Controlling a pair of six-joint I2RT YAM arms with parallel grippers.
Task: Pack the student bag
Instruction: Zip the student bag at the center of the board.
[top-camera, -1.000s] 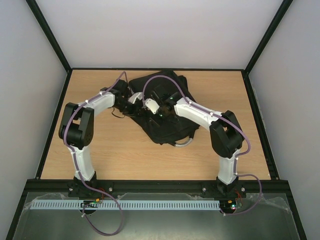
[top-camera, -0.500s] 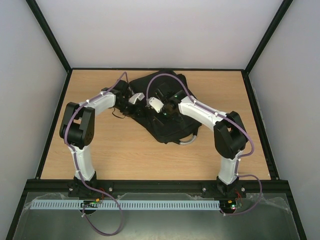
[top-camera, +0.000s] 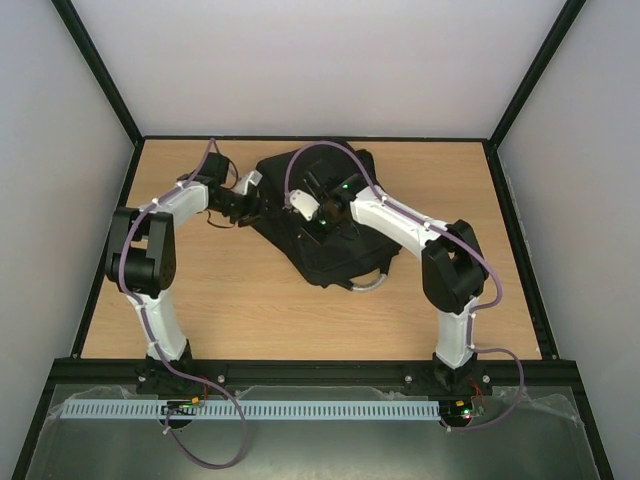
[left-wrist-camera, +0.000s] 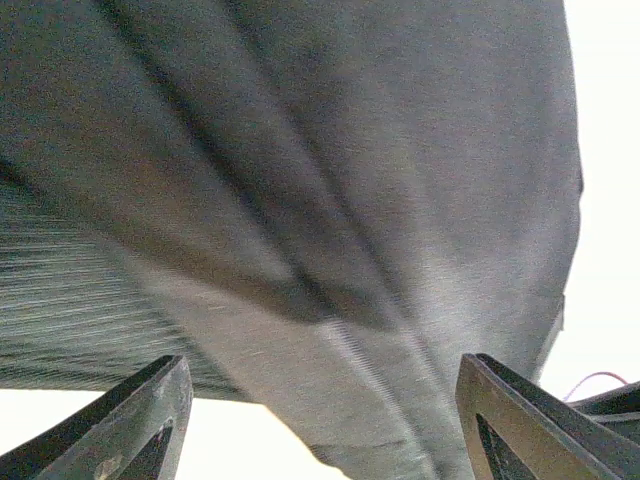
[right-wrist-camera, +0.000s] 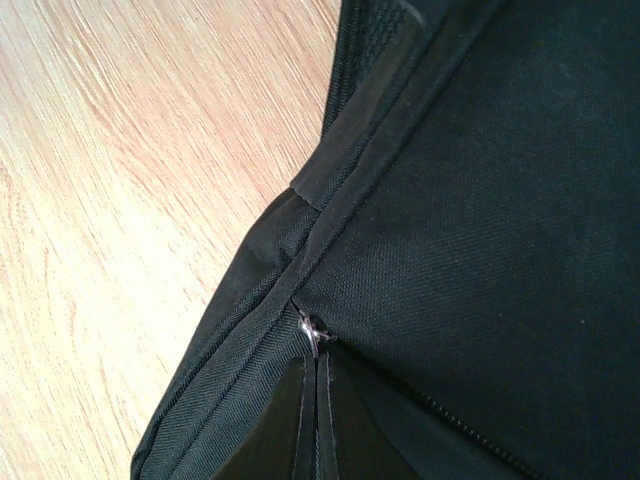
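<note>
1. The wooden table (top-camera: 250, 300) fills the middle of the overhead view. Only the right wrist view shows its grain, running to the left of the fabric.
2. The student bag (top-camera: 335, 245) lies flat on the far middle of the table, between the two arms. From above most of its black outline shows. The left wrist view gives blurred dark grey cloth (left-wrist-camera: 330, 170) filling most of the picture. The right wrist view shows the weave and a stitched edge seam (right-wrist-camera: 470, 200). Its inside is hidden in every view, so what it holds cannot be told.
3. The left gripper (top-camera: 243, 192) sits at the bag's left edge. Its own camera shows the jaws released, with the fingers (left-wrist-camera: 130, 420) spread wide at the bottom corners and the cloth just beyond them.
4. The right gripper (top-camera: 303, 205) reaches over the bag's upper left part. In its own view the fingers (right-wrist-camera: 300, 425) are clenched together, pinching the zip pull.
5. A grey-white loop handle (top-camera: 366, 284) pokes out at the bag's near right edge, seen only from above.
6. The zip pull (right-wrist-camera: 315, 330), small and metallic, sits where the seam meets the zip line, seen only by the right wrist.
</note>
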